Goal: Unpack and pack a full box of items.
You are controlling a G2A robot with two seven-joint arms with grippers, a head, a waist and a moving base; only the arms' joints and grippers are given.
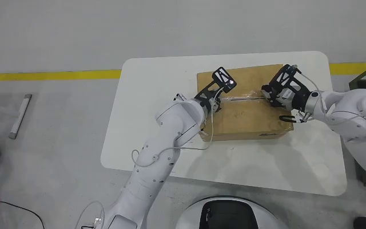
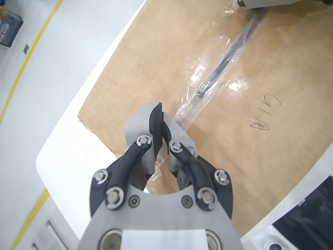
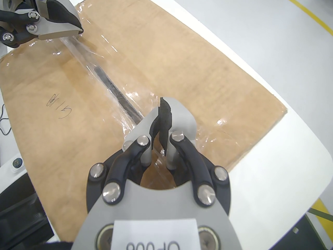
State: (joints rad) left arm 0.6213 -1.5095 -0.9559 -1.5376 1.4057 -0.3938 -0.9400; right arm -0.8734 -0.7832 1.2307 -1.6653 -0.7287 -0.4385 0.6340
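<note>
Item one, left gripper (image 1: 216,104): fingers closed together, with the crumpled end of the tape strip (image 2: 208,79) pinched between them. The strip is clear and partly lifted. It runs straight out from these fingertips along the top seam to the other gripper.

Item two, box (image 1: 240,123): brown cardboard with its flaps still down. It lies directly under both grippers on the white table (image 1: 148,114). A handwritten mark (image 2: 265,113) sits on the flap beside the strip, and a dark slit of seam shows beneath the tape between the two grippers.

Item three, right gripper (image 1: 267,94): fingers likewise pressed together over wrinkled tape, at the seam's far end from the left gripper.

Step in hand, as judged: stripping the seal, so unpacking has not begun. To do it well:
- Keep both pinches firm.
- Pull low and along the seam, not upward, so the box stays seated.
- Let one gripper anchor while the other draws the strip off.
- Watch for the film stretching thin and snapping, or slipping from the pads.
</note>
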